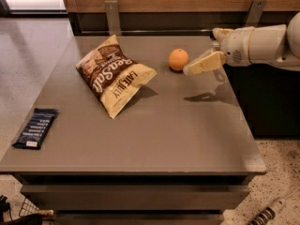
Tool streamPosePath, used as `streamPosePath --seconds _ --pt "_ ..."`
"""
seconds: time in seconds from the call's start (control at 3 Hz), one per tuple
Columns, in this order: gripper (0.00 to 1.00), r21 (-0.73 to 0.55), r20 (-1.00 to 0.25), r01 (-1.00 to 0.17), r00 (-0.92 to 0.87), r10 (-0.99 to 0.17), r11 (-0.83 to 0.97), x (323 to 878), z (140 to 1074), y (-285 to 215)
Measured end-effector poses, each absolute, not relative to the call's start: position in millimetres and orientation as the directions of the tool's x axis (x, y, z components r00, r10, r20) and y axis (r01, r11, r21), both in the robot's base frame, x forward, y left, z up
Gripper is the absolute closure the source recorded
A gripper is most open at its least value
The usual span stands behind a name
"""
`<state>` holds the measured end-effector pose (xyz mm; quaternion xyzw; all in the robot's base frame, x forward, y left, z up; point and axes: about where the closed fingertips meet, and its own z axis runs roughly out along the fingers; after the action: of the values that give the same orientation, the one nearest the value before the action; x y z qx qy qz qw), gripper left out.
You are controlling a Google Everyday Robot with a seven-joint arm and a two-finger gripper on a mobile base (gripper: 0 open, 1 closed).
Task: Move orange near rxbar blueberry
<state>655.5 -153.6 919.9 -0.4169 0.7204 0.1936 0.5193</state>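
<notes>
The orange point(178, 59) sits on the grey table point(187, 130) toward the back, right of centre. The rxbar blueberry point(35, 128), a dark navy bar with white text, lies at the table's front left edge. My gripper point(190, 70) comes in from the right on a white arm. Its tip hovers just right of the orange and slightly nearer the camera, above the table. It holds nothing.
A large brown-and-cream chip bag point(114, 75) lies between the orange and the bar. A wooden wall with metal brackets point(112, 15) runs behind the table. A dark cabinet stands to the right. A power strip point(265, 214) lies on the floor at bottom right.
</notes>
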Motion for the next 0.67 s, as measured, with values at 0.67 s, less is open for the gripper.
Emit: streamPosePath --seconds 0.67 --pt "0.0 -0.13 -0.926 -0.775 -0.129 -0.355 0.619 670.3 914.2 -143.6"
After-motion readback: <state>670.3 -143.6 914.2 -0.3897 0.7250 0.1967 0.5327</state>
